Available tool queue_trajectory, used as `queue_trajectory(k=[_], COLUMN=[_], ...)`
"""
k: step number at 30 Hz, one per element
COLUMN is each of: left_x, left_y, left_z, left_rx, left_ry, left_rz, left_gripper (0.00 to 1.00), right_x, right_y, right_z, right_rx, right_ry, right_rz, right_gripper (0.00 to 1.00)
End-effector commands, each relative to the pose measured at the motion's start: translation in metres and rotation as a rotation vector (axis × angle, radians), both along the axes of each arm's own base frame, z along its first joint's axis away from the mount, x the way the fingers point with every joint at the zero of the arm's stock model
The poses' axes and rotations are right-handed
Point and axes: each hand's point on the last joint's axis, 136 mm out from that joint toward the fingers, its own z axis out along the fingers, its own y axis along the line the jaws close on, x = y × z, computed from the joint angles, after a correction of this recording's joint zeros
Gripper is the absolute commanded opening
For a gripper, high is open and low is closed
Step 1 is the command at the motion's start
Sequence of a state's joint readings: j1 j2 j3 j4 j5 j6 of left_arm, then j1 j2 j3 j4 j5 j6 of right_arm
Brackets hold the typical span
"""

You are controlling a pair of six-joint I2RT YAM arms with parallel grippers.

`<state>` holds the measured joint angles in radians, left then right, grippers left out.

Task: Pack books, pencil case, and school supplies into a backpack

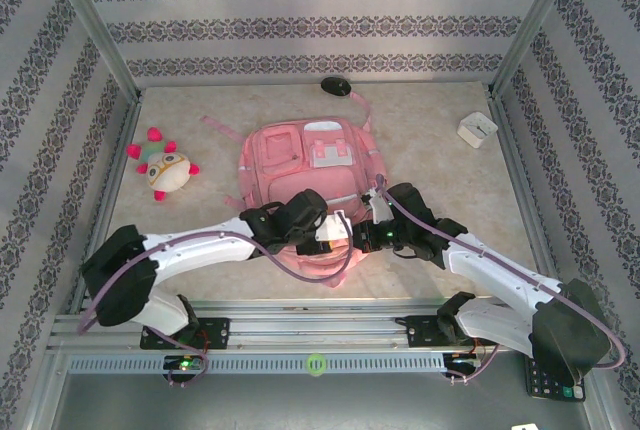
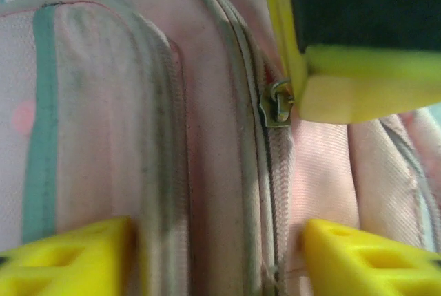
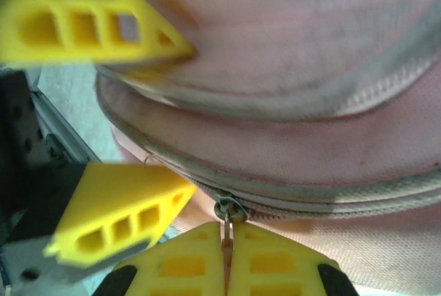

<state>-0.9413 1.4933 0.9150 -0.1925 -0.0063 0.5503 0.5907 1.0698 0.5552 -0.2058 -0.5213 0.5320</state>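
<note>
The pink backpack (image 1: 300,160) lies flat in the middle of the table with its pockets facing up. Both grippers meet at its near end. My right gripper (image 3: 226,230) is shut on the small metal zipper pull (image 3: 227,210) of the backpack's main zipper (image 3: 331,196). My left gripper (image 2: 219,235) is open, with its yellow fingers (image 2: 76,258) standing on either side of the zipper seam (image 2: 275,172) and nothing clamped between them. In the left wrist view the right gripper's fingers (image 2: 358,82) hold the pull (image 2: 277,105). The books, pencil case and school supplies are out of view.
A plush toy (image 1: 165,170) lies left of the backpack. A black oval object (image 1: 338,85) sits by the far wall and a white square box (image 1: 477,128) at the far right. A black calculator (image 1: 555,380) rests near the right arm's base.
</note>
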Motion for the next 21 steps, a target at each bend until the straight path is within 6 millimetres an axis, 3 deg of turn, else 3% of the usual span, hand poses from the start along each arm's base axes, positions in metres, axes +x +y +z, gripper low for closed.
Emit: queue_trajectory(k=[1,4,8,13,15,16,18,21], left_x=[0.01,-0.001,-0.02,-0.026,-0.027,-0.028,-0.032,-0.027], left_y=[-0.003,0.018,0.059,0.113,0.119,0.116,0.103,0.07], left_z=[0.011,0.008,0.012,0.018,0.024,0.029,0.039,0.061], left_rx=[-0.002,0.044,0.055,0.139,0.15,0.129,0.062,-0.073], left_ry=[-0.081,-0.097,-0.04,-0.052,-0.061,-0.055,-0.015,-0.011], left_rz=[-0.002,-0.053,-0.084,-0.046,-0.036,-0.038,-0.055,-0.028], left_gripper=[0.42,0.18,0.14,0.16,0.21,0.3,0.51,0.68], right_x=[0.001,0.005,0.008,-0.005,-0.006,-0.005,-0.005,-0.005], right_y=[-0.001,-0.014,-0.028,-0.008,-0.001,0.003,0.009,0.015], right_z=[0.006,0.006,0.001,0.001,0.001,0.001,0.001,0.002], right_rx=[0.031,0.042,0.031,0.031,0.037,0.047,0.062,0.065], right_ry=[-0.015,-0.014,-0.006,-0.018,-0.021,-0.022,-0.019,-0.019], right_rz=[-0.004,-0.041,-0.072,0.013,0.023,0.025,0.035,0.05], right_gripper=[0.0,0.0,0.0,0.0,0.0,0.0,0.0,0.0])
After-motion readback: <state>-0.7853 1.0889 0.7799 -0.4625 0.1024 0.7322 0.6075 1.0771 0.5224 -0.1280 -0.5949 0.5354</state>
